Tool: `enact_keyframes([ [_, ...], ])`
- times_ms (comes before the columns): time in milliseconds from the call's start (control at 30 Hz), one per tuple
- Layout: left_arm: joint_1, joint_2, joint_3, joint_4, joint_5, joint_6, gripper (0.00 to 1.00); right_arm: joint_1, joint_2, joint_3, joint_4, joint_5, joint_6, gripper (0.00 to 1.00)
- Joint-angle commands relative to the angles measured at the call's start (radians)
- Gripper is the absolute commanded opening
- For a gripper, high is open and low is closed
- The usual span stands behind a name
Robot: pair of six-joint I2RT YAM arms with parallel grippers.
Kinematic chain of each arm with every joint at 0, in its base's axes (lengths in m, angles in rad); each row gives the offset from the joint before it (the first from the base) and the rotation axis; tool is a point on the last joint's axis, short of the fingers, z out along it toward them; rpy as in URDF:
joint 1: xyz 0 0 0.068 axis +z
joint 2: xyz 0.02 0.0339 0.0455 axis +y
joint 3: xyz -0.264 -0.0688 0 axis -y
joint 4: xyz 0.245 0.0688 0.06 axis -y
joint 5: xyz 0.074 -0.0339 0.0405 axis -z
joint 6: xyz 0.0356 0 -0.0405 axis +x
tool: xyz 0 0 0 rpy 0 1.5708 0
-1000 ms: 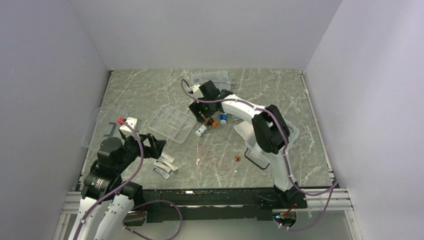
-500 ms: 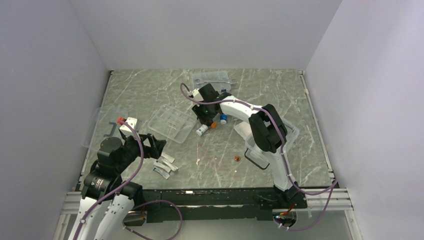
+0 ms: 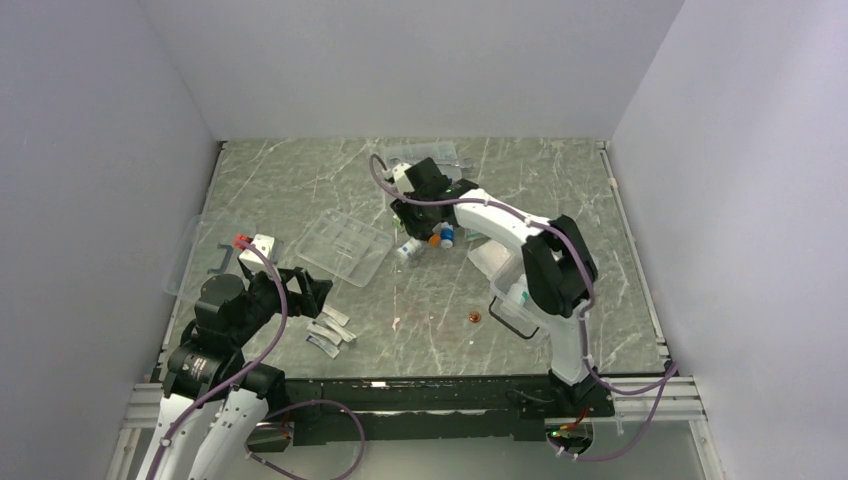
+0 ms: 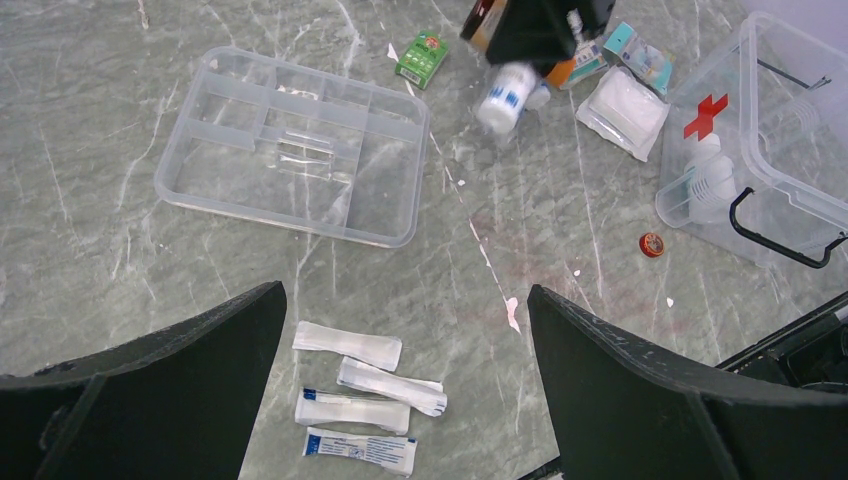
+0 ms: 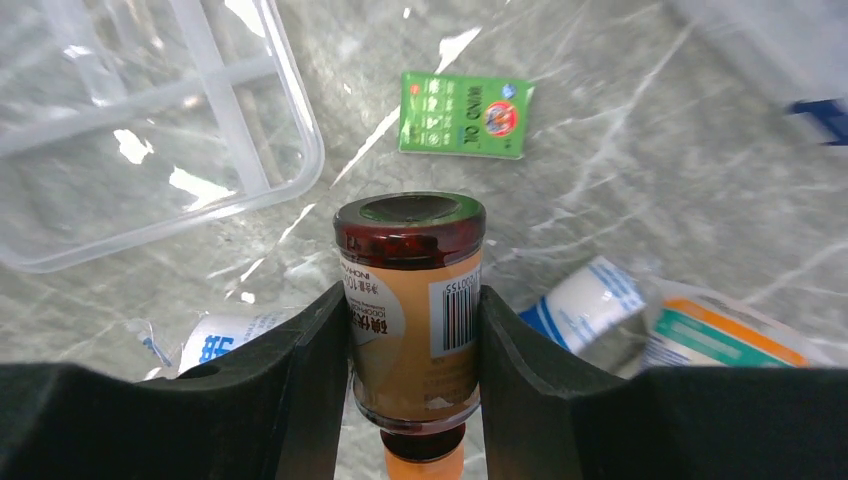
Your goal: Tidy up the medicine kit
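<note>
Squarely inside right gripper (image 5: 412, 335), brown bottle (image 5: 410, 285) pinched; left gripper (image 4: 405, 300) spread wide

Grey-green marbled worktop (image 3: 290, 180), white-veined, closed in by plain white walls (image 3: 400, 60) on three sides. Flat clear case (image 3: 440, 152) lying at far edge, about mid-width. Aluminium rail (image 3: 650, 400) along near edge.

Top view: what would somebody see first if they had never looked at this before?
Probably the right hand near the middle of the scene, squeezing a brown bottle with a tan label. Next comes the box with a red cross over on the right, and the empty clear tray lying left of the bottle.
</note>
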Motion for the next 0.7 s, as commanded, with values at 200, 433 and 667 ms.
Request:
enact_keyframes([
  [200, -0.003, 0.003, 0.030, 0.015, 0.009, -0.007, 0.99, 0.029, -0.241, -0.007, 0.043, 0.143, 0.061, 0.18],
  [433, -0.004, -0.008, 0.030, 0.014, 0.009, -0.009, 0.99, 0.033, -0.432, -0.058, -0.057, 0.251, 0.143, 0.18],
  [667, -0.005, -0.024, 0.029, 0.017, 0.015, -0.009, 0.99, 0.032, -0.645, -0.186, -0.207, 0.389, 0.232, 0.18],
])
